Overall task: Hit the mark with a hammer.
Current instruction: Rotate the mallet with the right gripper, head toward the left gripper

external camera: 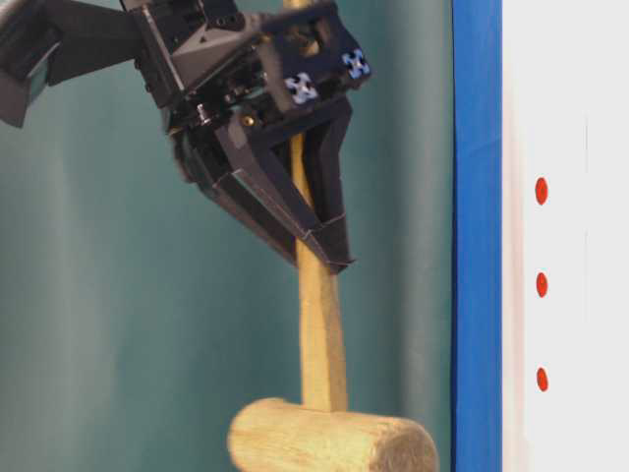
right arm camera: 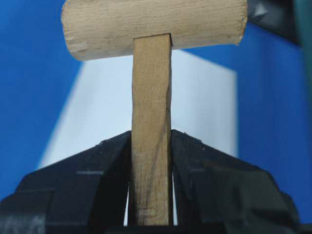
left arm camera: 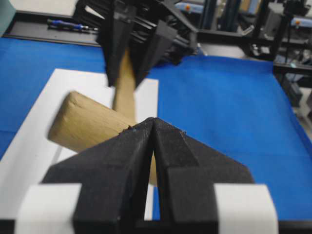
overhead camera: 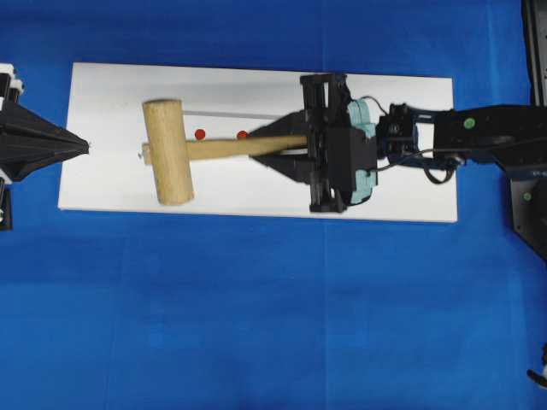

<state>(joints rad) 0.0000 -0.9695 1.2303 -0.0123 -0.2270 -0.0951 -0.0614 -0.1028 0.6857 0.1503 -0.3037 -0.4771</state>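
At far left of the overhead view we see our left gripper (overhead camera: 85,146), black, fingers pressed together with nothing between them, its tip just over the left edge of the white rectangular board (overhead camera: 256,192). The left wrist view confirms it: both black foam pads (left arm camera: 131,146) meet along one seam.

Next right is the light wooden mallet (overhead camera: 184,150): thick cylindrical head lying crosswise over the left part of the board, long flat handle running right. From table level the head looks lifted, clear of the board.

Just right of the head, two small red dots (overhead camera: 200,134) show on the board above the handle in the overhead view; the table-level view shows three in a row. The head is beside them, not over them.

Further right, our right gripper (overhead camera: 291,143) pinches the handle around its middle, one black finger (right arm camera: 92,170) on each flat side, wood tight between them in the right wrist view. The right arm (overhead camera: 479,132) comes in from the right edge.

All of it sits over the blue cloth-covered table (overhead camera: 256,316).
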